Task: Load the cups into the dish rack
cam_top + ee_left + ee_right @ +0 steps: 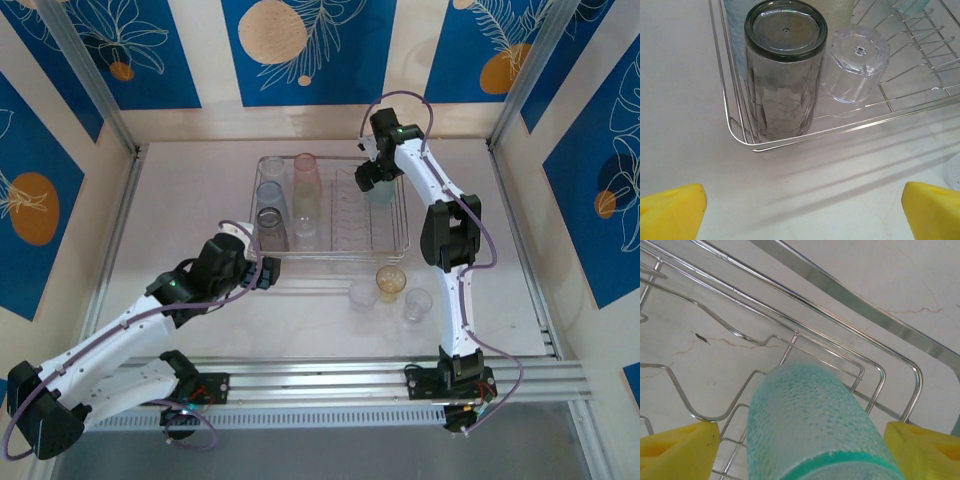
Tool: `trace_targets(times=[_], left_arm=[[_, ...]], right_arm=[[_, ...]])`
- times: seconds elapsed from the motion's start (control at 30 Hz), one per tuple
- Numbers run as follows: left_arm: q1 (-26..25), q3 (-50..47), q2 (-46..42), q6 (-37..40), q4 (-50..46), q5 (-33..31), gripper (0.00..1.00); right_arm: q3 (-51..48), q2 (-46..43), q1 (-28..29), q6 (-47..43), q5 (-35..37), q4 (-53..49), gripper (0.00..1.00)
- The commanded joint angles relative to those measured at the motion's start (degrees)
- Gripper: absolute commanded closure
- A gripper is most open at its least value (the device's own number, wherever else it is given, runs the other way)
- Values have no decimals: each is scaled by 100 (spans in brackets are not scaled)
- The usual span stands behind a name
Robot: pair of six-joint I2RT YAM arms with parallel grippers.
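The right gripper (800, 452) stands with its jaws apart around the teal cup (810, 410), a yellow pad (680, 450) on each side. The pad on the left of the wrist view is plainly clear of the cup wall, while the other sits so near the cup's rim that I cannot tell whether it touches. The teal cup stands inside the dish rack (880, 371), on the wire floor just beside the far right corner. From above, the right gripper (372, 180) hangs over that corner, and the rack's left side carries a pink cup (306, 170), a smoky grey cup (271, 228) and others. The left gripper (262, 272) is wide open and empty just outside the rack's near left corner, facing the smoky grey cup (782, 85) and a clear cup (855, 65), both base up. On the table (200, 220) in front of the rack are an amber cup (391, 280), one loose clear cup (362, 295) at its left and a second loose clear cup (417, 304) at its right. The main risk is in pulling away. If a pad drags on the teal cup as the arm lifts, the light cup could rock on the wires and topple. A sideways exit could also catch a finger on the rack's rim and shift the whole rack.
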Motion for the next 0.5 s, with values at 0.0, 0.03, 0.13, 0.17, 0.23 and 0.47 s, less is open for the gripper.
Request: trace_targets(times=[0.0,0.03,0.13,0.17,0.23,0.47], left_arm=[[28,63,68,-28,20,69,0],[32,92,105,-20,17,89,0],[19,149,215,-17,18,180,0],[18,160,248,-20,29,217,0],[15,185,337,-43,64,327,0],[-354,459,1033,-293,295,949,11]], right_arm=[[274,-362,71,389,-5,-195,16],[302,-478,60,489,29,-240,16],[282,-900,44,781,43,-433,18],[213,-1078,34,890,19,-489,19],[-55,-1476,32,1070,-79,-526,22],[-2526,-3560,93,1786,-538,298,29]])
